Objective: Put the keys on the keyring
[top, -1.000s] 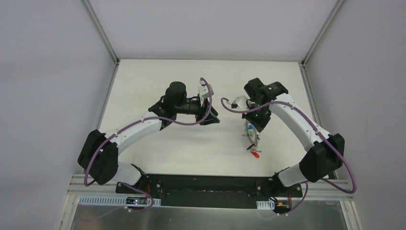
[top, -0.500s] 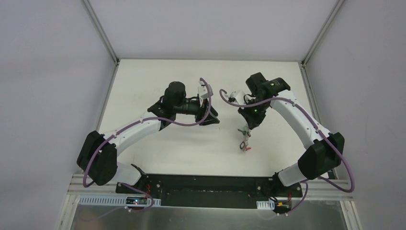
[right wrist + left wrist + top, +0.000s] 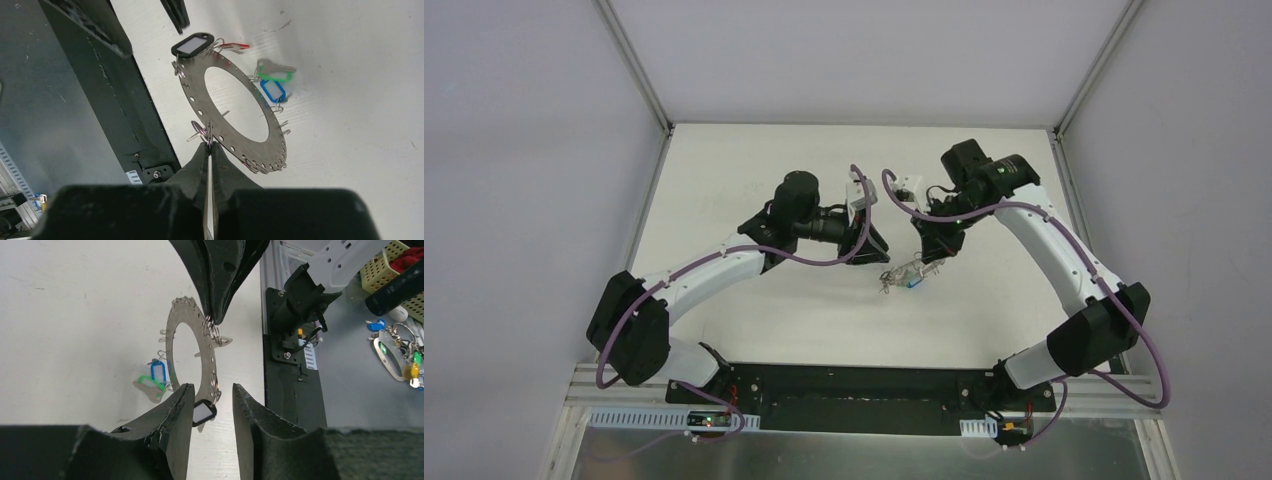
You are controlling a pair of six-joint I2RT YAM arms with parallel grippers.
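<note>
The keyring point(image 3: 905, 274) is a flat grey metal ring plate with holes round its rim. My right gripper point(image 3: 931, 254) is shut on its rim and holds it above the table. In the right wrist view the gripper point(image 3: 209, 146) pinches the near edge of the keyring point(image 3: 192, 86). Small keys hang from it, with a black tag point(image 3: 192, 44), a blue tag point(image 3: 272, 91) and a green tag point(image 3: 275, 77). My left gripper point(image 3: 873, 243) is open and empty. In the left wrist view the left gripper point(image 3: 212, 390) is just short of the keyring's point(image 3: 171, 340) near rim beside the black tag point(image 3: 204, 413).
The black base plate point(image 3: 854, 385) runs along the table's near edge. Off the table, the left wrist view shows another ring with coloured keys point(image 3: 395, 352) and a yellow basket point(image 3: 397, 262).
My right gripper has swung the keyring up and leftward, from hanging low at the right to level beside the left gripper. The left gripper has shifted slightly right toward it.
</note>
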